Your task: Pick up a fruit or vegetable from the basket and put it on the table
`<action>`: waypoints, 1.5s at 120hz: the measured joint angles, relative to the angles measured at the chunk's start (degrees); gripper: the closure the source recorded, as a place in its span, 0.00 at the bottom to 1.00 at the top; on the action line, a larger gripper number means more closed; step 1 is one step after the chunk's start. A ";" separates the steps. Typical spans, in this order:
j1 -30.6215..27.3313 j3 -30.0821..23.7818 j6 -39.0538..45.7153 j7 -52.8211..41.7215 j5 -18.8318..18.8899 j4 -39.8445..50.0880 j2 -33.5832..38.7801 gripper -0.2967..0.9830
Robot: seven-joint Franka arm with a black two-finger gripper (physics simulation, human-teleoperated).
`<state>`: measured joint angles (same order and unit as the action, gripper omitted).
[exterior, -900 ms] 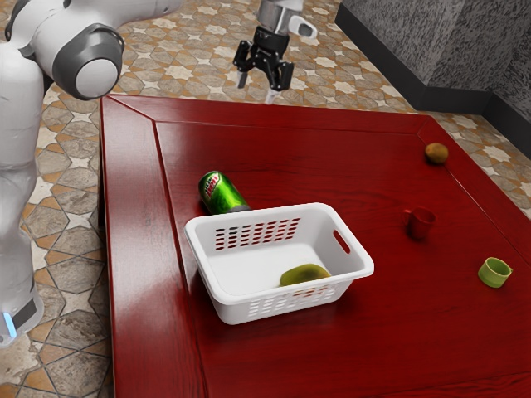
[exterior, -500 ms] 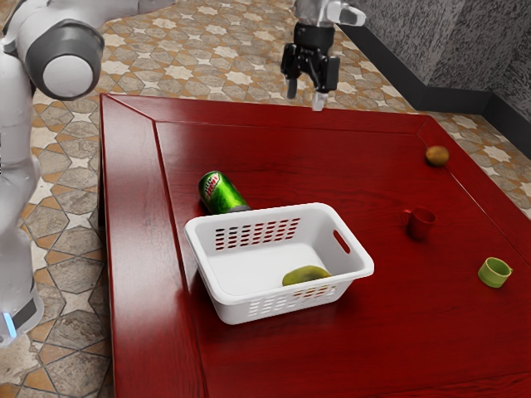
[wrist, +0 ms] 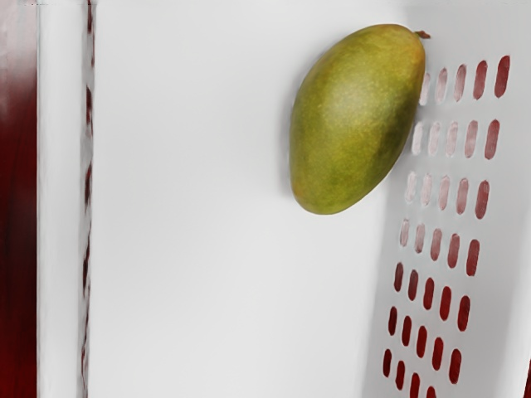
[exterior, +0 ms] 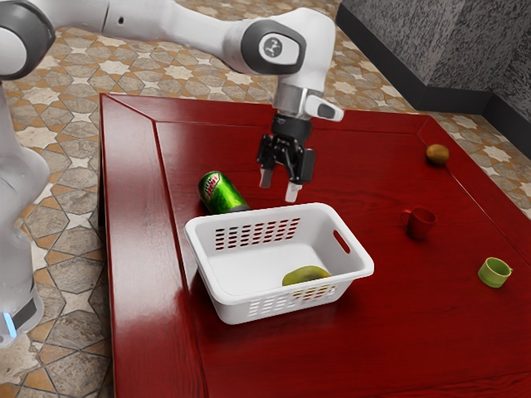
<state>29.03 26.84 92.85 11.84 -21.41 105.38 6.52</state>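
Observation:
My gripper [exterior: 280, 186] hangs above the basket's far long side in the exterior view, its two fingertips apart with nothing between them. The white basket [exterior: 249, 298] stands on the red table [exterior: 398, 332]. Inside it a green-yellow mango [exterior: 305, 275] lies by the near slotted wall, its lower part behind that wall. In the wrist view the whole mango [wrist: 357, 120] rests on the white basket floor [wrist: 191, 199], close against the slotted wall.
A green soda can [exterior: 221, 194] lies beside the basket's far side, near my gripper. Toward the exterior view's right are a red mug [exterior: 421, 223], a light green cup [exterior: 494, 272] and a brown round fruit [exterior: 436, 154].
My hand has swung over the table from beyond its far edge and come down toward the basket, the fingers staying apart. The things on the table look unmoved.

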 joint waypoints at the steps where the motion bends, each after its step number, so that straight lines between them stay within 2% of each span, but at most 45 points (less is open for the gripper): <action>1: 0.11 -0.02 0.38 0.06 0.32 0.22 0.03 0.24; 11: 1.78 0.13 4.61 0.02 4.06 3.03 0.18 0.24; 21: 2.21 0.28 8.59 -0.77 6.26 5.18 0.15 0.24; 52: 6.46 0.15 15.06 -3.40 8.11 5.91 -0.42 0.24; 92: 8.40 0.22 19.05 -6.68 1.89 5.67 -5.24 0.25; 123: 8.11 0.50 20.35 -9.95 0.92 5.74 -7.83 0.24; 180: 10.19 0.52 20.88 -13.35 -0.88 6.69 -8.38 0.25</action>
<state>39.22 27.36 113.73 -1.51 -22.29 112.07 -1.86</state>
